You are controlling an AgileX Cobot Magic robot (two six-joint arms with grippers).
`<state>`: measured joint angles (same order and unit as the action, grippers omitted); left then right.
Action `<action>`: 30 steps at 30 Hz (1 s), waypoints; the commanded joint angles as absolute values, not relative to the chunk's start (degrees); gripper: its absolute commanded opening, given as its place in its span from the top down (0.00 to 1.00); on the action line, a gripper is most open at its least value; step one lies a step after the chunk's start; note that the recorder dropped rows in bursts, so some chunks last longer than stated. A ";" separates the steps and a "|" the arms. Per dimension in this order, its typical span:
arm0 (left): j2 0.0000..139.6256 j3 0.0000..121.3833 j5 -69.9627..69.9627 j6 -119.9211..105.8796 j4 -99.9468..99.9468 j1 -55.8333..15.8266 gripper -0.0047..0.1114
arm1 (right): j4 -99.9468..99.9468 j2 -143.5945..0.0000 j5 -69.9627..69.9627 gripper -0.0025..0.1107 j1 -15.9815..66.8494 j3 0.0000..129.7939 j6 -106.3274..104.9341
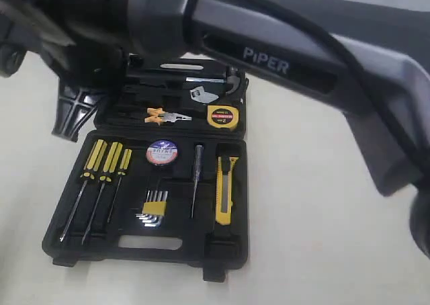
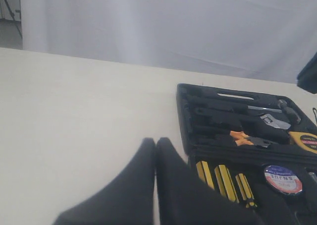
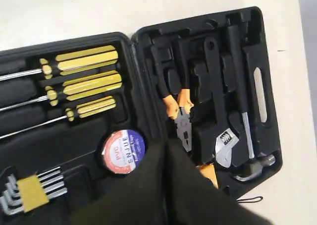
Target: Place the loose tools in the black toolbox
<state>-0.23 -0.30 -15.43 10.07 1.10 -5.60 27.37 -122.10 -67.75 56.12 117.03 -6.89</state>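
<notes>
Black toolbox point(image 1: 222, 248) lies open, pliers point(image 1: 168, 116) inside

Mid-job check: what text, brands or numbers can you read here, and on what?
"PiPER": on the robot arm.
"PVC", as far as I can tell: on the black tape roll; its other lettering is blurred.
Label on the yellow tape measure: too small to read.
</notes>
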 commanded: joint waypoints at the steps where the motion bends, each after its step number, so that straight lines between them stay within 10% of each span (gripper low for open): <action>1: 0.00 0.00 -15.43 10.05 1.31 -5.93 0.96 | 29.23 -117.06 -69.96 0.98 62.49 112.57 -5.77; 14: 0.00 0.00 -15.43 10.05 1.31 -5.93 0.96 | 49.52 -96.26 -49.82 0.98 78.26 61.82 42.96; 27: 0.00 0.00 -15.43 10.05 1.31 -5.93 0.96 | 60.13 -109.49 -38.36 0.98 78.35 58.59 57.75; 30: 0.00 0.00 -15.43 10.05 1.31 -5.93 0.96 | 62.32 -109.77 -37.23 0.82 78.35 58.59 57.61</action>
